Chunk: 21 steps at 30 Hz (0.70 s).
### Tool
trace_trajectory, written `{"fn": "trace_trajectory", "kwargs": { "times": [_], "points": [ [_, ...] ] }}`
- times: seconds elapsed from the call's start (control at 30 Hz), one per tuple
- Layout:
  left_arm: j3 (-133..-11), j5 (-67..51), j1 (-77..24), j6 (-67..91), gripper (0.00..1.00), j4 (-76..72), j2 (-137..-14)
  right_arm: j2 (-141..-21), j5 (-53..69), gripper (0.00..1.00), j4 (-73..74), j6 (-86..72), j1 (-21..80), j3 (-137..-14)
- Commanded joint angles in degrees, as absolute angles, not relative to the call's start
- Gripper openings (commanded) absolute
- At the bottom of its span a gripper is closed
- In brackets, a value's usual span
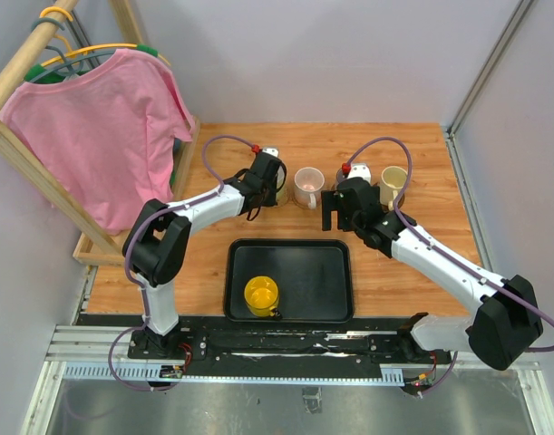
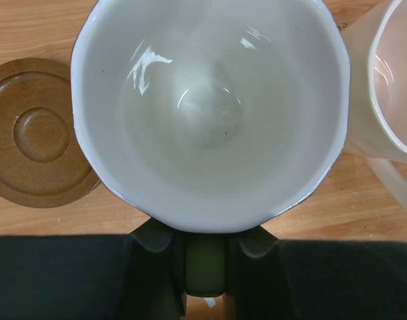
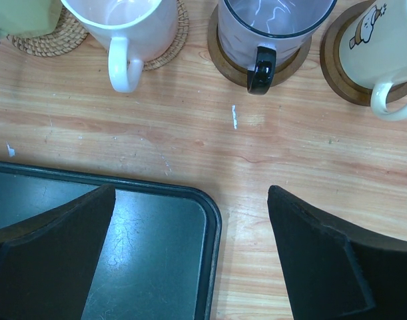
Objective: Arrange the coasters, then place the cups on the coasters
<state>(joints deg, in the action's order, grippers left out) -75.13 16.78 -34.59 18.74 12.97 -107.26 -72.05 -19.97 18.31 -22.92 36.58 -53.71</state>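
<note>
My left gripper [image 2: 203,232] is clamped on the green handle of the pale green faceted ceramic cup [image 2: 210,107] at the far left of the row. A round dark brown wooden coaster [image 2: 40,133] lies just to the cup's left. My right gripper [image 3: 191,193] hangs with its jaws wide apart over the far right corner of the black rectangular tray [image 3: 156,260]. The yellow ceramic cup [image 1: 261,294] stands in the tray's near part.
</note>
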Motion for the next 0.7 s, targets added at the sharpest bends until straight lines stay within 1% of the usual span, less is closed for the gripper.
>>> {"fn": "trace_trajectory", "kwargs": {
  "times": [0.0,0.67],
  "points": [
    [-76.1,17.3,-34.5,19.5,0.01,6.6,-106.4,-72.1,-20.1,0.98,19.0,-22.7,37.1,-53.8],
    [-75.0,18.7,-34.5,19.6,0.01,6.4,-107.4,-73.4,-18.9,0.98,18.5,-22.9,37.0,-53.9]
  ]
}}
